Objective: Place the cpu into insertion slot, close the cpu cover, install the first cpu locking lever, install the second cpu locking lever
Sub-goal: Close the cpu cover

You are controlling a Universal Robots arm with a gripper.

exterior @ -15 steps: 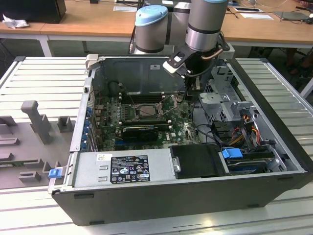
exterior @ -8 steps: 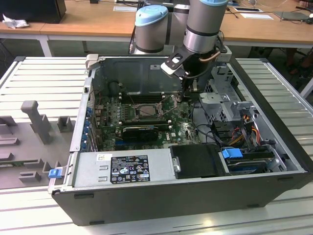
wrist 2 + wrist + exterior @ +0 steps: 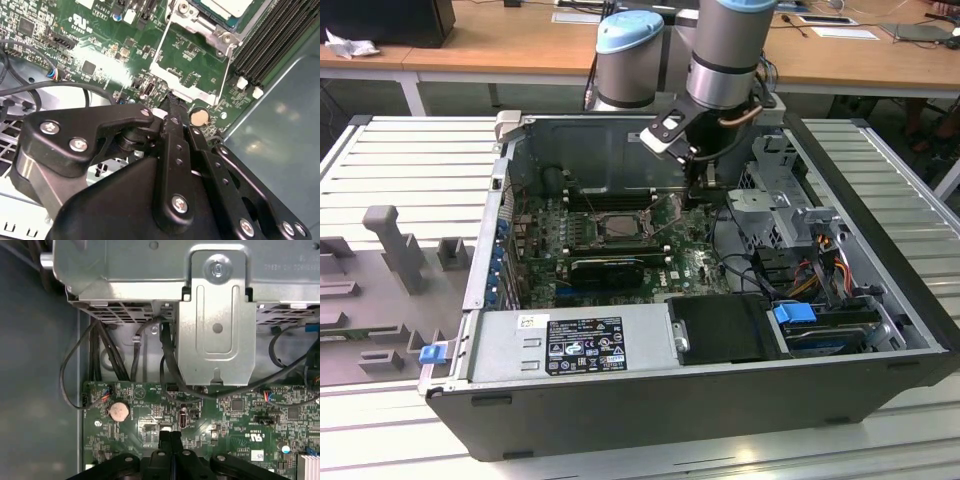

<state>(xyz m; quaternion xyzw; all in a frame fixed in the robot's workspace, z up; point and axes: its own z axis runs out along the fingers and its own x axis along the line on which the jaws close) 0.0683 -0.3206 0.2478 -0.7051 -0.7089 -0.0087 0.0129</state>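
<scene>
Second wrist view: claw (image 3: 171,100) is pressed together, pinching nothing, tips by the free edge of the cpu cover (image 3: 186,86), which stands flipped open off the insertion slot (image 3: 200,22). My guess, it's lined up to push it down. The cpu (image 3: 227,7) sits in the slot. Beyond the slot run memory slots (image 3: 272,40); coin cell (image 3: 200,117) and black cables (image 3: 50,87) crowd the claw's side of it.

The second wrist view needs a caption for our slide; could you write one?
Shut gripper poised above the green motherboard, just short of the open cpu cover.
</scene>
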